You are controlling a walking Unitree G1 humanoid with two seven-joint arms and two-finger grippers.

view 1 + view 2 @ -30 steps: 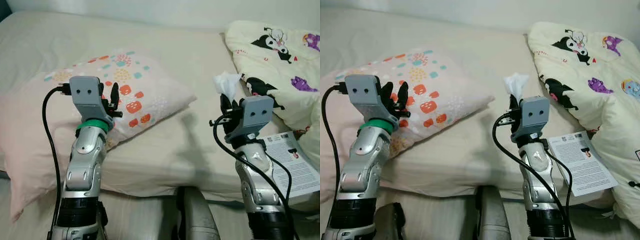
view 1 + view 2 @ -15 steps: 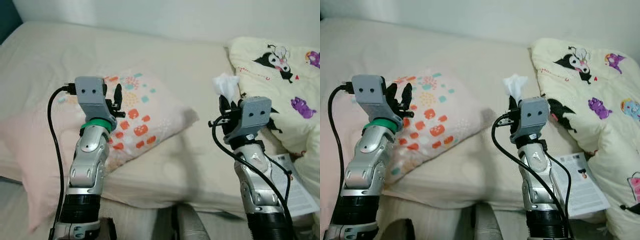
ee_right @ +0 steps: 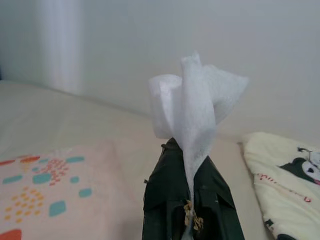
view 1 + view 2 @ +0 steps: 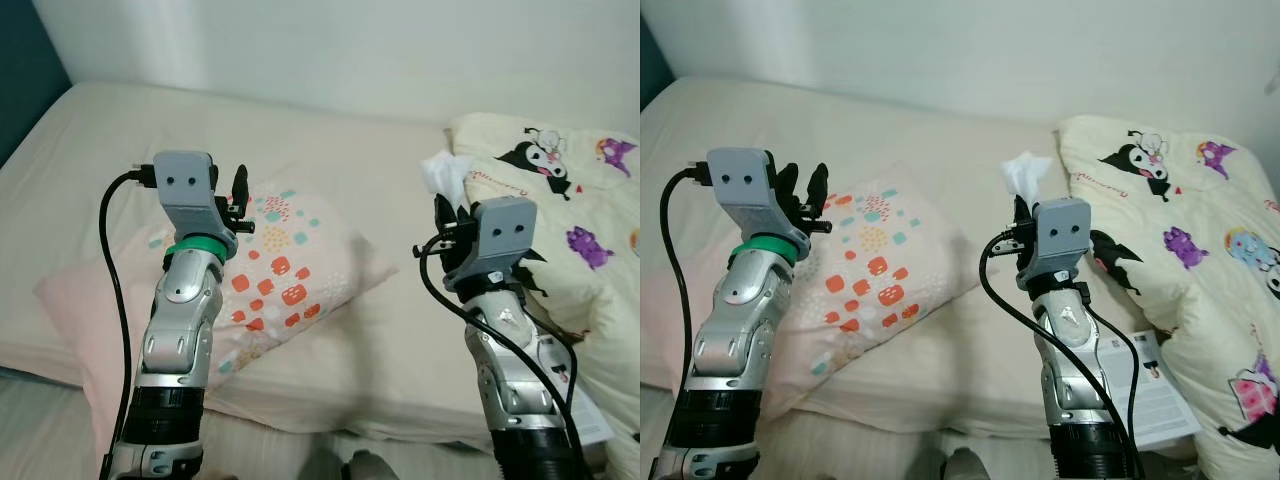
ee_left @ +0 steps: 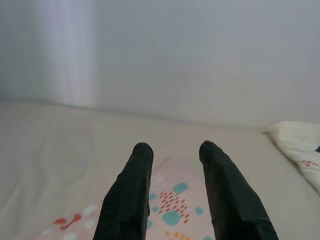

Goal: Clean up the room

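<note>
pinching a white tissue (image 3: 192, 107) upright, right hand (image 3: 188, 192), above the bed (image 4: 400, 330)

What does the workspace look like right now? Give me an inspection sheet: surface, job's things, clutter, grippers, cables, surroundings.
Surface: beige bed, sheet lightly wrinkled.
Job's things: white tissue pinched upright in the right gripper.
Clutter: pink pillow with coloured spots lying on the bed; cream cartoon-print blanket bunched on the robot's right; printed leaflet at the bed edge beside the blanket.
Grippers: right shut on the tissue, raised above the bed; left gripper raised above the pillow, fingers apart, nothing between them.
Cables: black cable looping beside the left arm; black cable along the right arm.
Surroundings: plain pale wall behind the bed.
</note>
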